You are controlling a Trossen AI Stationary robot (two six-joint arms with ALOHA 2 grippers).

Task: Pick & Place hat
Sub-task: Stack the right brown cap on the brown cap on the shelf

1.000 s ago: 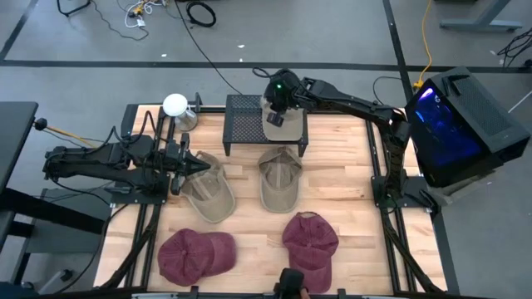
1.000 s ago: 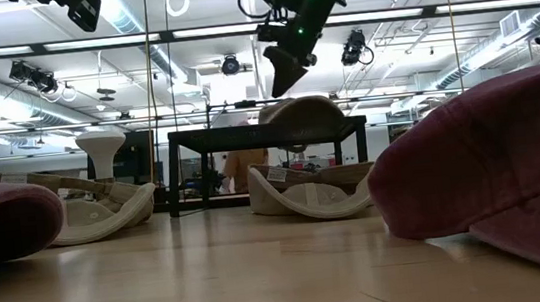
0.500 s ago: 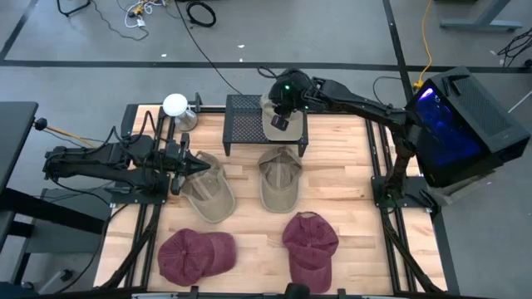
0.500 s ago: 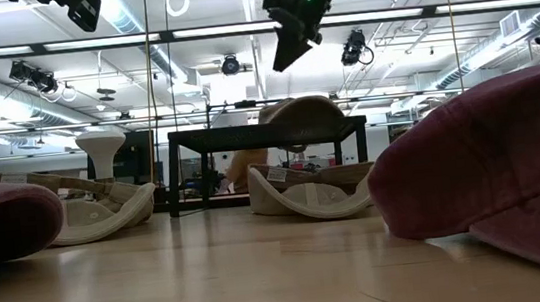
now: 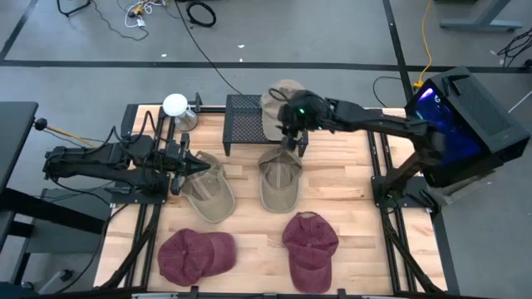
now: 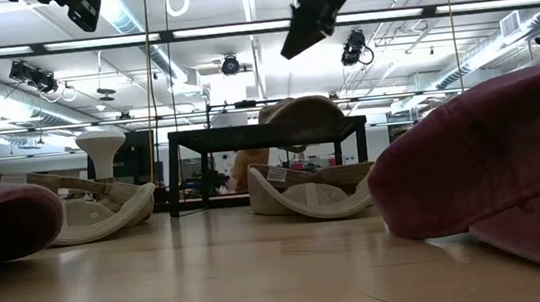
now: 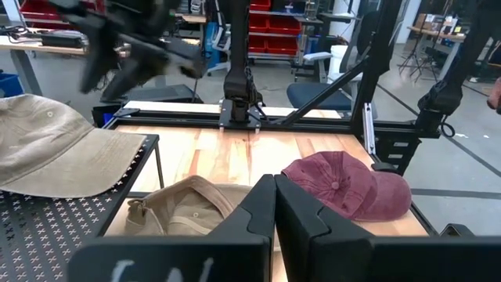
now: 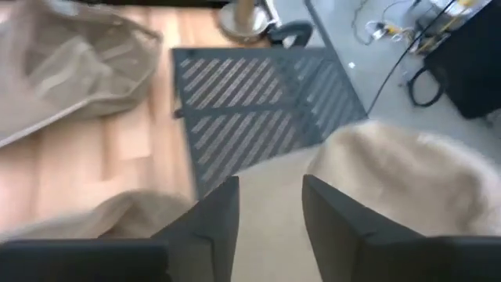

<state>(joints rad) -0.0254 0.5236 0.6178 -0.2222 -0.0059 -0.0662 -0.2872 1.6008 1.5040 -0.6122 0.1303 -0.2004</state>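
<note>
Now, going from the left, the left gripper [image 5: 198, 164] waits high over the table with its fingers closed on nothing, its tip above the tan cap [image 5: 209, 193] that lies upside down on the wood. Near it at the near edge lie two maroon caps [image 5: 196, 253], and a second tan cap [image 5: 278, 176] lies in the middle, just in front of the black mesh stand [image 5: 243, 116]. On the right part of this stand rests the task's hat [image 5: 278, 96], a beige cap with its crown up and its brim lying flat on the mesh. The right gripper [image 5: 293, 143] hangs above the near edge of the stand with its two fingers apart and holding nothing. I judge the hat is light and soft, so the crown will fold under a pinch; the stiffer brim seems the better place to take it.
</note>
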